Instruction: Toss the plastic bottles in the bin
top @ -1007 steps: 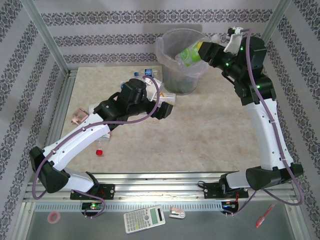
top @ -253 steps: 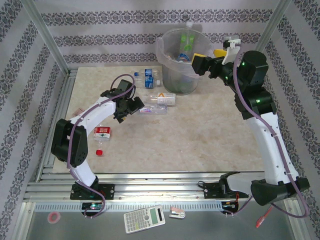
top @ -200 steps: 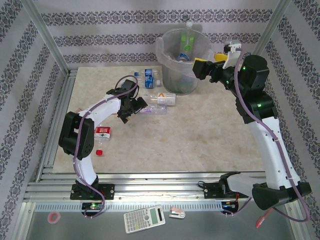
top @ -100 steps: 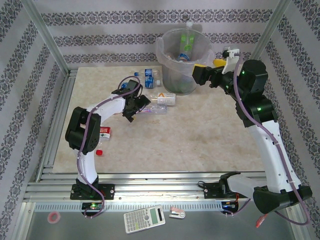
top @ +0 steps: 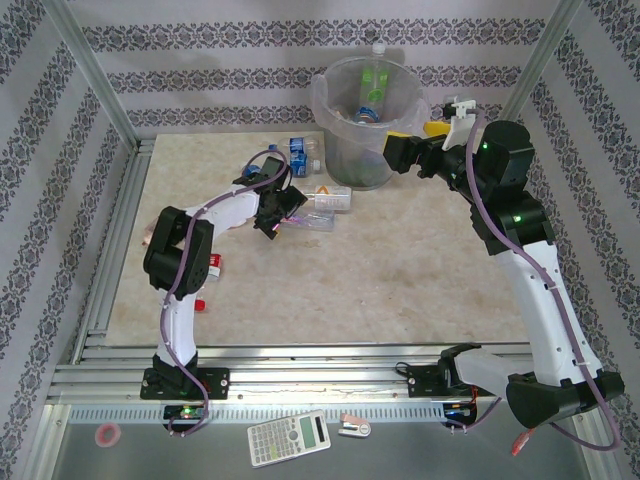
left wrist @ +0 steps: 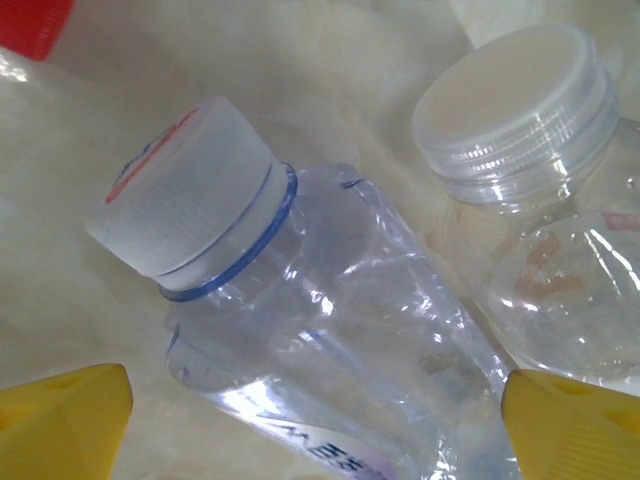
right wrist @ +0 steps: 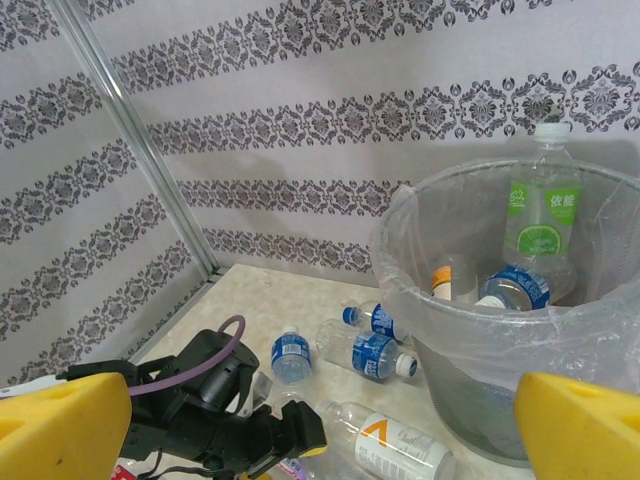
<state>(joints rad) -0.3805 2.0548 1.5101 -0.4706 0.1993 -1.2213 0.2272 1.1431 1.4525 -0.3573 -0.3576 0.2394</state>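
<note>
The left gripper (left wrist: 315, 400) is spread wide over a crushed bottle (left wrist: 330, 330) lying on the table (top: 400, 270), one finger on each side. The right gripper (top: 392, 152), also wide and empty, hangs beside the bin (top: 322, 100), which holds several bottles (right wrist: 540, 215). Others lie near its base.
</note>
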